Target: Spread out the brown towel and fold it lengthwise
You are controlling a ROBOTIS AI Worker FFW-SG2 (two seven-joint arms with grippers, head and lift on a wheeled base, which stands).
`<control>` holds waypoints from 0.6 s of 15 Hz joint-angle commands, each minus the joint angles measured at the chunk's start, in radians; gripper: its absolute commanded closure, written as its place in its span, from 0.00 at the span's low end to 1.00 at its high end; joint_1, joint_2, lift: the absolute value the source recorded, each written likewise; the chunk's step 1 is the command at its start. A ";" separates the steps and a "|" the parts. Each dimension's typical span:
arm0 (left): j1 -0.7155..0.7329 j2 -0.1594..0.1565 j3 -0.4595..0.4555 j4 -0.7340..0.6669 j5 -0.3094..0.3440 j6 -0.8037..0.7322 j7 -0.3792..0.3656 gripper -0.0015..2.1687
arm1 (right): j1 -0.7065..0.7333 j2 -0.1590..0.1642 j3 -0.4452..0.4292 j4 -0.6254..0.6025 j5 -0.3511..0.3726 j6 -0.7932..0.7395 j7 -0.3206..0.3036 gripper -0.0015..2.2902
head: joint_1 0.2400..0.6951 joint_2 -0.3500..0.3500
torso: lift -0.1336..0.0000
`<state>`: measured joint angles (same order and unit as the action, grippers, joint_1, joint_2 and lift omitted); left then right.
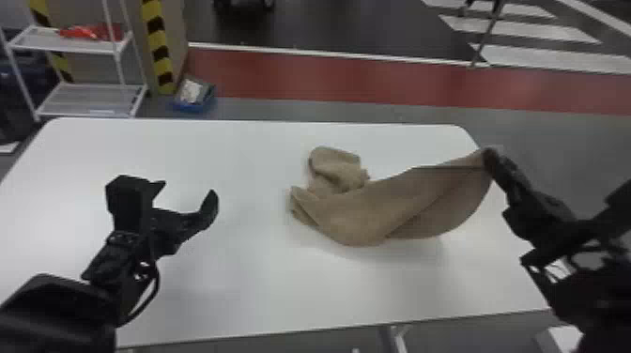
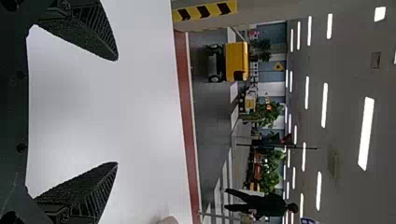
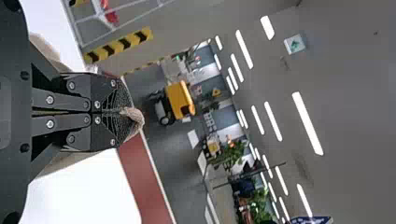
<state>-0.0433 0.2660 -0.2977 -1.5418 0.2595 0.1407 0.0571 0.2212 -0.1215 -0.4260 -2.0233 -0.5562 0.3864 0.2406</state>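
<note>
- With twelve o'clock at the far edge of the surface (image 1: pixel 225 286), the brown towel (image 1: pixel 385 206) runs from a crumpled heap near one o'clock out toward three o'clock.
- The towel's outer end is lifted toward the right gripper (image 1: pixel 493 157), which is raised near the surface's edge between two and three o'clock.
- That gripper is clenched on the towel; in the right wrist view, a small tuft of cloth pokes past the pinched tips of the right gripper (image 3: pixel 124 112).
- Between heap and gripper the cloth slopes upward in a broad drape, a long crease running through it and its lower edge sagging toward four o'clock.
- The heap is bunched and rounded at its far side, with a pointed fold toward its nine o'clock side.
- The left gripper (image 1: pixel 186 191) is over the surface toward ten o'clock, released, its fingers wide apart and well apart from the towel.
- Beyond the surface, a white shelf unit (image 1: pixel 89 99) stands toward ten o'clock, a blue bin (image 1: pixel 191 108) toward eleven.
</note>
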 commanded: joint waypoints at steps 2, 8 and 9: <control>-0.010 -0.005 -0.035 0.000 0.000 0.000 -0.002 0.04 | 0.007 0.000 0.029 0.100 0.174 0.064 0.028 0.73 | 1.00 0.18 | 0.10; -0.090 -0.027 -0.084 0.043 0.040 0.000 -0.039 0.04 | 0.109 0.034 0.115 0.127 0.197 -0.010 0.085 0.73 | 1.00 0.20 | 0.10; -0.116 -0.030 -0.084 0.063 0.084 0.003 -0.068 0.04 | 0.115 0.034 0.110 0.129 0.197 -0.010 0.085 0.73 | 1.00 0.20 | 0.10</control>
<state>-0.1278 0.2416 -0.3800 -1.5021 0.2941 0.1419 0.0061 0.3267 -0.0895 -0.3104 -1.8962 -0.3606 0.3781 0.3249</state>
